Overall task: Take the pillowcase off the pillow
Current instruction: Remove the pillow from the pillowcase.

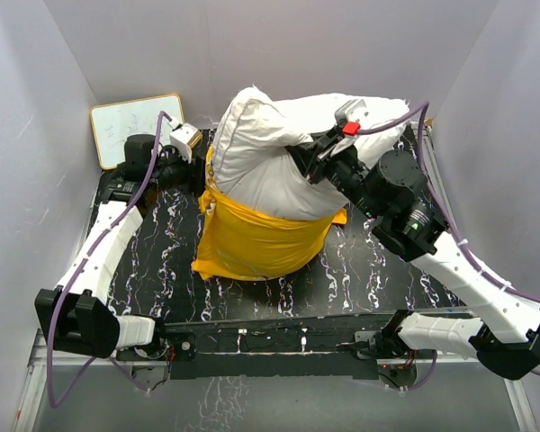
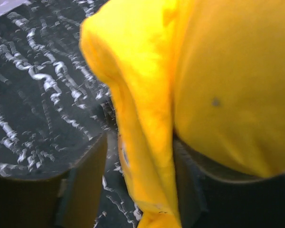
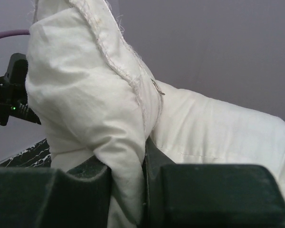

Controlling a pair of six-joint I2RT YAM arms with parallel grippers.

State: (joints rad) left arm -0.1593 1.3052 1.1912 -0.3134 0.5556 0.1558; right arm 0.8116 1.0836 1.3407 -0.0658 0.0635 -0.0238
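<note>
top external: high above the near edge, looking down on the whole table (image 1: 162, 261) | left wrist: very near, facing the pillowcase (image 2: 228, 85) and table | right wrist: near, level, facing the pillow (image 3: 85, 104) | shared: all three things appear from above too

Soft, even light from overhead fills the top view. The pale walls (image 1: 297, 45) take a faint lilac tint and the black marbled counter (image 1: 360, 261) shows no glare. The left wrist view is blurred throughout, with the yellow pillowcase (image 2: 228, 85) smeared and oversaturated and dark murk at 6 o'clock. The right wrist view holds the white pillow (image 3: 85, 95) fairly sharp, while the right pincer (image 3: 143, 190) at 6 o'clock is dim and soft-edged.
</note>
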